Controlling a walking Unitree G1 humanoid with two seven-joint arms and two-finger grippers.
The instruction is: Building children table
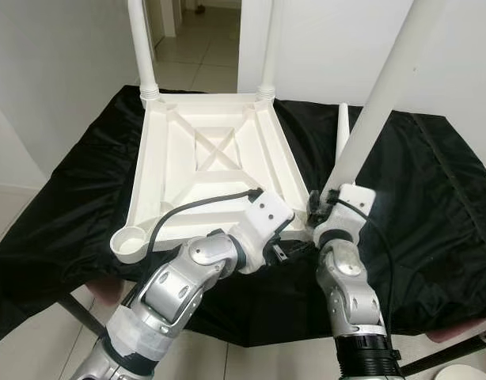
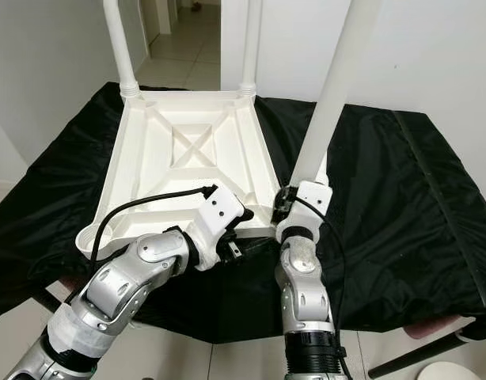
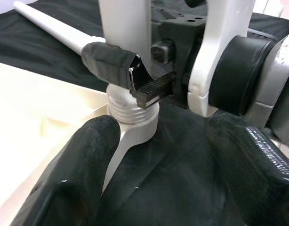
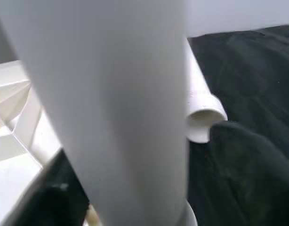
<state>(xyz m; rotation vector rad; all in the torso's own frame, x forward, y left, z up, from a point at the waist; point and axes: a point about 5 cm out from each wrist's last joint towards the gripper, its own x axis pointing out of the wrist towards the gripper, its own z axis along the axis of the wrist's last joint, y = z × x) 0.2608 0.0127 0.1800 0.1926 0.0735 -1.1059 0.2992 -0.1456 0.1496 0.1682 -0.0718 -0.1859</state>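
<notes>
1. Fingers (image 3: 74, 179) of the left gripper (image 3: 158, 169) stand wide apart in the left wrist view, one on each side of the near right corner socket (image 3: 132, 115) of the table top, with black cloth showing between them; they grip nothing.
2. From the head views, the left gripper (image 1: 281, 252) sits at the near edge of the upturned white table top (image 1: 211, 170), just beside the right gripper (image 1: 320, 212).
3. The right gripper's fingers stand open around a white leg (image 1: 385, 95) just above the threaded socket, a position the left wrist view makes plain; the head views show that leg rising steeply and tilted to the right.
4. The right wrist view gives that leg as a blurred white column, and behind it a loose leg (image 4: 201, 106) lying on the black cloth (image 1: 433, 198) with its hollow end open.
5. Legs counted: four. Two stand upright in the far corners (image 1: 140, 47) and (image 1: 267, 47), one is between the right gripper's fingers, one lies loose (image 1: 343, 131) to the right of the top.
6. Near left corner socket (image 1: 132, 241) is bare.
7. Beyond the cloth-covered surface are white walls and a tiled floor (image 1: 195, 55).
</notes>
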